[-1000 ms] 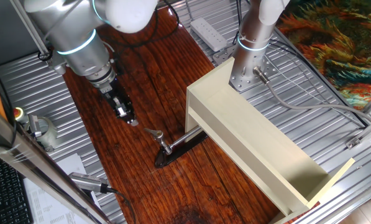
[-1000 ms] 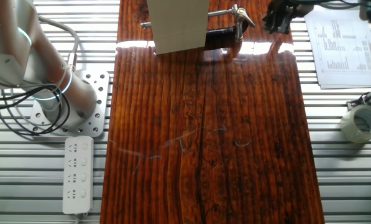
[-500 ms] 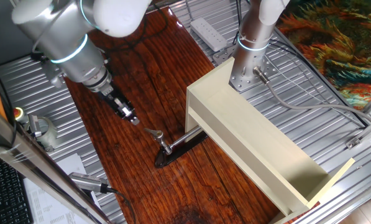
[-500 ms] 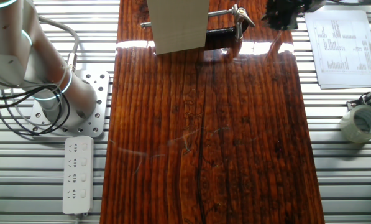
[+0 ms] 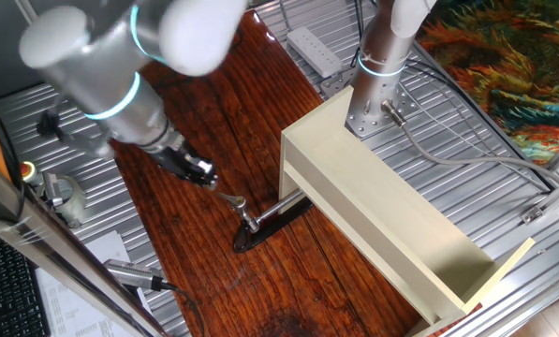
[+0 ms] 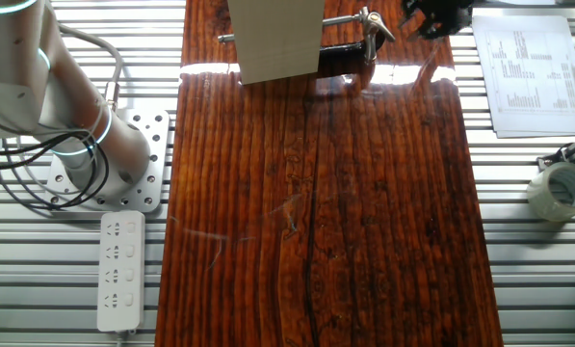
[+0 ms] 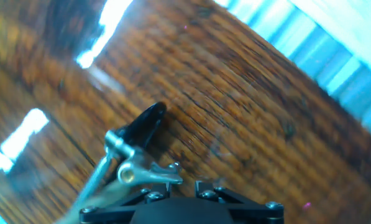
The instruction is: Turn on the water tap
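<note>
The water tap [image 5: 248,221] sits just below and ahead of the gripper [image 5: 204,174], near the cream box [image 5: 382,220]; can't tell how wide the jaws are; looks rigid, slick chrome; I'd push the thin lever [image 7: 149,176] at its tip.

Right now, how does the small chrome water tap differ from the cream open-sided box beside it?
The small chrome water tap is shiny metal, while the cream open-sided box is matte and pale. The tap is slim and far smaller; the box is long and bulky. The tap's dark oval base plate lies on the wooden board, whereas the box reaches beyond the board over the ribbed metal table. Only the box reaches the board's edge.
</note>
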`<state>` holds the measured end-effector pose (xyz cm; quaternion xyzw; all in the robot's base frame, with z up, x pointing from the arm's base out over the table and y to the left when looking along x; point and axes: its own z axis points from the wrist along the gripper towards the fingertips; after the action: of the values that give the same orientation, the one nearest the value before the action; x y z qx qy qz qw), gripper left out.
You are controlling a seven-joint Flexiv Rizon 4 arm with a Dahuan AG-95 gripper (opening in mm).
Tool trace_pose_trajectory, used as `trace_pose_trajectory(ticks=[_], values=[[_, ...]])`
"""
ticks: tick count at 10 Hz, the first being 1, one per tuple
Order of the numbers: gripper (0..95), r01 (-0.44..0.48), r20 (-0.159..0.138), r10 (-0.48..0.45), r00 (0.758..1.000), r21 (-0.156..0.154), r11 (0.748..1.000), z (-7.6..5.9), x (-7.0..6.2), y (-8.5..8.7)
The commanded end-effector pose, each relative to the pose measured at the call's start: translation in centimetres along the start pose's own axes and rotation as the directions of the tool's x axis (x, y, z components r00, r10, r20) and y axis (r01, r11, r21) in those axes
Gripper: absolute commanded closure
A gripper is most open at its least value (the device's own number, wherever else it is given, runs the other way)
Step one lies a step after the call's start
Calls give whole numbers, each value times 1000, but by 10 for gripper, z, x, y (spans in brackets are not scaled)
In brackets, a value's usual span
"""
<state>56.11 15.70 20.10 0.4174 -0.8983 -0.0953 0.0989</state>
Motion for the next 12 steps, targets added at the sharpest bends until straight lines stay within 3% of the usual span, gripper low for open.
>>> trace_pose_trajectory(ticks=[1,2,4,5,6,7,10,12], values=[[760,862,-204,-845,494,240,446,34,3,28],[760,877,-197,-867,458,259,404,38,6,29],[760,895,-228,-883,409,288,340,47,9,34],[760,903,-235,-890,390,287,320,49,8,36],[760,918,-241,-907,346,287,274,49,8,37],[760,927,-251,-914,318,285,244,49,9,37],[760,932,-271,-918,289,301,204,49,11,36],[760,934,-276,-920,279,302,193,49,12,34]])
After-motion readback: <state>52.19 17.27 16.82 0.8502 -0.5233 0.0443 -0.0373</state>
